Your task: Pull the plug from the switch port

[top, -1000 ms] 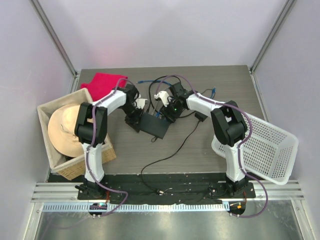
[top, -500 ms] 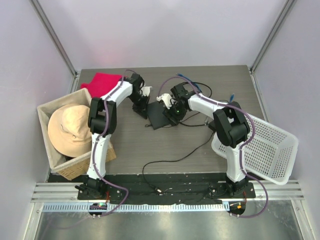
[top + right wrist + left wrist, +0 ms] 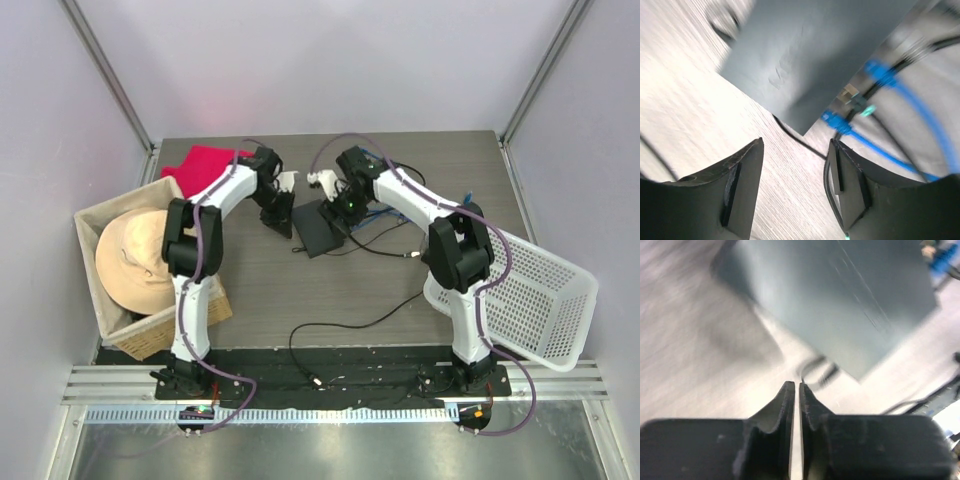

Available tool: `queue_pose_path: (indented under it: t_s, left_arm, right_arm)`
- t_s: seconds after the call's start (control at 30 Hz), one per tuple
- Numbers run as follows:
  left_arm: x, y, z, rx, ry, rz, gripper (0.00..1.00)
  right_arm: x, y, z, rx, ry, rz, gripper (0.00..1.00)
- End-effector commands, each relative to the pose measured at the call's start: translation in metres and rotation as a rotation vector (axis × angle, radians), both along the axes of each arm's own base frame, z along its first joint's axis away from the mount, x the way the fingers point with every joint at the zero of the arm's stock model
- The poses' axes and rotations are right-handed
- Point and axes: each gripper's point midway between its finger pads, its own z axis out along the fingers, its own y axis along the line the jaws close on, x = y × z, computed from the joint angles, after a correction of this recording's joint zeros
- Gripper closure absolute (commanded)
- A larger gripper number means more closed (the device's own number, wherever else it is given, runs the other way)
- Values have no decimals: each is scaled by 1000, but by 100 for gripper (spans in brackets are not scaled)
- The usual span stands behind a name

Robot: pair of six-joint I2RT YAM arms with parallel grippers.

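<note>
Grey wood-grain table [image 3: 260, 290]. Left gripper [image 3: 794, 387] pressed together, empty, switch [image 3: 840, 300] just ahead. Right gripper [image 3: 796, 145] spread apart, empty, blue plug [image 3: 832, 119] just beyond.

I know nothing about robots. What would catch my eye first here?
The left arm and right arm lean in over a flat black switch mid-table, with blue cables at its edge. A tan hat fills the woven basket at left. A white mesh basket sits tilted at the table's right edge.
</note>
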Motion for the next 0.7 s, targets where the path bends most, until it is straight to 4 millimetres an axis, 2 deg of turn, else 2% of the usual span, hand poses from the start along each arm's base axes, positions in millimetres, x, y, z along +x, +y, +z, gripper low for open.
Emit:
queue_pose_path:
  t_s: [0.0,0.03,0.07,0.13,0.17,0.27,0.33,0.4,0.43,0.47,0.5,0.63,0.67]
  left_arm:
    - [6,11,79,-81,-178,40,75]
    - [4,12,85,-94,-192,28,70]
    - [0,12,89,-104,-198,23,61]
    - [-8,9,97,-139,-217,2,52]
    - [-11,9,99,-148,-221,-6,47]
    - [-18,8,99,-161,-212,-14,38]
    - [-21,11,98,-163,-194,-6,34]
    - [-26,12,98,-176,-175,-1,32]
    - [-27,13,98,-184,-174,1,32]
    - [-29,11,105,-208,-185,-9,31]
    - [-30,11,101,-227,-207,-24,31]
    - [-31,12,104,-259,-352,-55,28]
    - [-32,12,103,-262,-359,-56,28]
  right_arm:
    - [2,2,58,113,58,5,37]
    - [9,3,69,149,40,10,37]
    - [12,4,73,166,31,14,36]
    - [25,10,82,195,-20,23,36]
    - [29,13,82,204,-26,16,37]
    - [51,25,77,242,-67,-34,42]
    - [68,35,75,285,-103,-65,47]
    - [82,45,78,342,-128,-118,57]
    - [84,48,74,357,-121,-132,61]
    - [86,52,72,373,-119,-138,69]
    - [85,58,73,393,-112,-127,73]
    - [76,72,56,381,-93,-71,78]
    - [75,73,46,373,-71,-74,83]
